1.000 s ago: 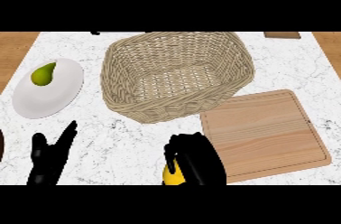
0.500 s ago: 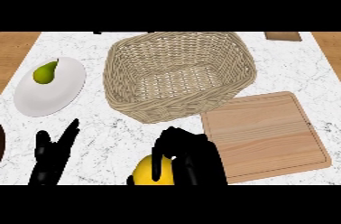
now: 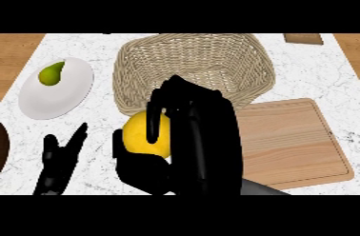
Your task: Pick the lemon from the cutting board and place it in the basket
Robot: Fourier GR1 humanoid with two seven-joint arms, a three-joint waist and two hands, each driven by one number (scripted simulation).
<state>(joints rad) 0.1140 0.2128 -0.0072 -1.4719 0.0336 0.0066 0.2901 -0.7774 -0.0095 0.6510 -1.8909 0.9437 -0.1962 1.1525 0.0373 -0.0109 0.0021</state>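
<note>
The yellow lemon (image 3: 146,134) is held in my right hand (image 3: 193,140), whose fingers and thumb curl round it. The hand and lemon hover large in the view, just in front of the near rim of the woven basket (image 3: 193,63). The wooden cutting board (image 3: 292,142) lies to the right of the hand with nothing on it. My left hand (image 3: 60,159) rests open at the lower left, fingers up, holding nothing.
A white plate (image 3: 60,94) with a green pear (image 3: 51,73) sits at the left of the basket. A dark round object shows at the far left edge (image 3: 2,147). A small brown object (image 3: 304,38) lies at the counter's back right.
My right hand has risen and moved forward with the lemon, from the lower edge toward the basket's near rim. It now looms much larger. The left hand has stayed put.
</note>
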